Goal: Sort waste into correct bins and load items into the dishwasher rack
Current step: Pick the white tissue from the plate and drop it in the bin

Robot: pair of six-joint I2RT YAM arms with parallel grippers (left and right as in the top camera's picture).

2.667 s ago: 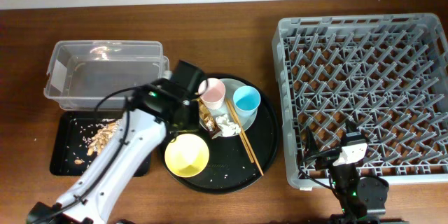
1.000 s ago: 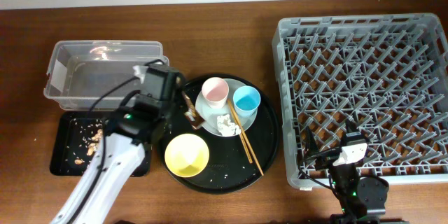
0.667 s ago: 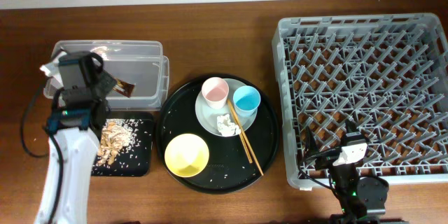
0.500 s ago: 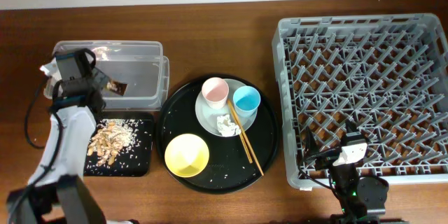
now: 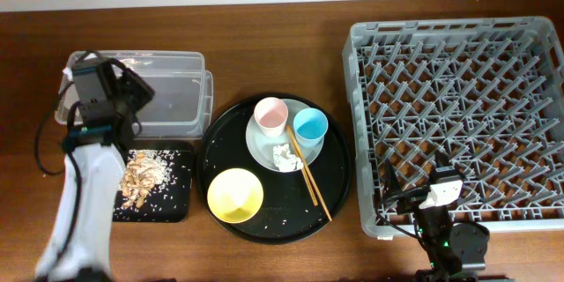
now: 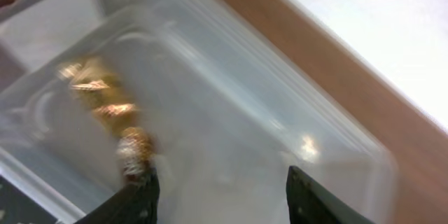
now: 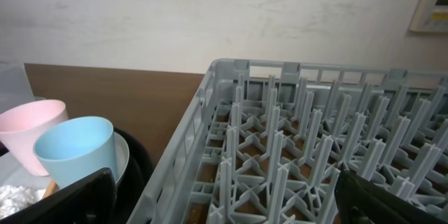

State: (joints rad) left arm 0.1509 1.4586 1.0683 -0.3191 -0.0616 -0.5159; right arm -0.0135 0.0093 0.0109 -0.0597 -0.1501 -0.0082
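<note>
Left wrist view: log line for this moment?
left gripper: open over clear box | wrapper: inside box, unheld | right gripper: open by rack | tissue: on plate

Box (image 5: pixel 181 63) behind shallow tray (image 5: pixel 181 204) at left, round tray (image 5: pixel 337 181) centre, rack (image 5: pixel 458 97) at right

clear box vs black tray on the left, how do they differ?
The clear box is see-through with tall walls; the black tray is opaque and shallow. The clear box holds a gold wrapper, seen from the left wrist; the black tray holds tan scraps and rice. The clear box sits farther from the robot than the black tray. Both are rectangular, similar in footprint.
</note>
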